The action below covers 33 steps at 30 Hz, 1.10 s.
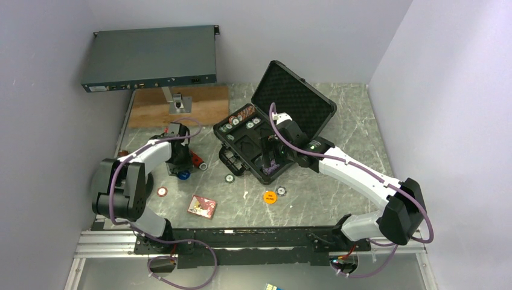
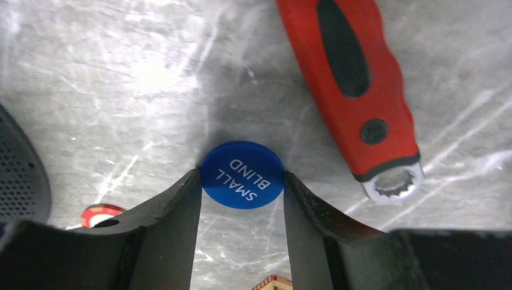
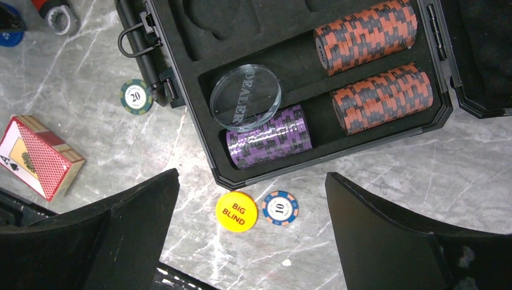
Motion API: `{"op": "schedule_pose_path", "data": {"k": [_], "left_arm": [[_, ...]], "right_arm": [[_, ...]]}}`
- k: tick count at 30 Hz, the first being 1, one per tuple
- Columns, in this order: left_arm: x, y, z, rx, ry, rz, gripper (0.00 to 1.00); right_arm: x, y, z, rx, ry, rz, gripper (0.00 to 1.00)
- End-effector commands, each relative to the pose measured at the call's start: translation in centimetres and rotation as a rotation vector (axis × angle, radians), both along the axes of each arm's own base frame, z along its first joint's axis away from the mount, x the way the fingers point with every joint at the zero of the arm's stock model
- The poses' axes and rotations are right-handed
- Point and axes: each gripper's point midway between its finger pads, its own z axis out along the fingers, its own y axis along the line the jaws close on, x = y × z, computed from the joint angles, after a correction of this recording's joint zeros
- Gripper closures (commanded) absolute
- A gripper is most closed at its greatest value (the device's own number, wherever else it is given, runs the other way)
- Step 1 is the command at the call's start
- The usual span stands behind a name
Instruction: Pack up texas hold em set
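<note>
Foam slots in your black case (image 1: 244, 145) already hold part of the set. The case lies open at the middle of the marble table (image 1: 353, 121), its lid (image 1: 296, 99) tilted back toward the far wall. From the right wrist you see two rows of orange-and-black chips (image 3: 365, 36), a shorter row of purple chips (image 3: 268, 142), and a clear dealer puck (image 3: 246, 96) resting partly on the purple row.

Your left gripper (image 2: 241, 181) is down at the table left of the case, pinching the blue disc (image 2: 243, 175) marked SMALL BLIND. Each finger presses an opposite edge while the disc is held just off the marble. The red-handled wrench (image 2: 350, 78) lies near the disc without touching it.

Your right gripper (image 3: 252, 176) hangs over the near edge of the case with its fingers spread wide. Under it, on the table just outside the case, the orange disc (image 3: 236, 211) marked BIG BLIND lies just beside a blue-and-orange chip (image 3: 280, 208). A green chip (image 3: 136, 96) marked 20 sits close to the case's handle side. The red card deck (image 3: 39, 157) lies farther left, well apart from the case. A red-and-white chip (image 1: 162, 191) rests near your left arm. At the far left, a grey rack-mount box (image 1: 151, 60) stands over a wooden board (image 1: 202, 106).
</note>
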Motion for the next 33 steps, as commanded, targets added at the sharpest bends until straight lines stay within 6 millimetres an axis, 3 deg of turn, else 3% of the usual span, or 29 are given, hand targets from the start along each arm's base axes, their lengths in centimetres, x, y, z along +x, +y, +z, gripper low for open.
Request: {"op": "schedule_pose_path", "data": {"k": [1,15,25,33], "left_arm": [[0.3,-2.2,1.8,-0.070,-0.042,-0.035,0.62],[1.2,-4.5,9.0,-0.103,-0.183,-0.120,0.62],[4.9,-9.3,13.3,-0.145,-0.293,-0.236,0.62],[7.8,-14.8,14.0,-0.192,-0.341,-0.358,0.63]], "right_arm": [[0.6,0.6,2.3,0.058,-0.059,0.011,0.06],[1.6,1.1,5.0,0.086,-0.107,0.000,0.05],[2.1,-0.3,7.0,0.112,-0.158,-0.070,0.06],[2.2,-2.5,8.6,0.112,-0.204,-0.142,0.06]]}}
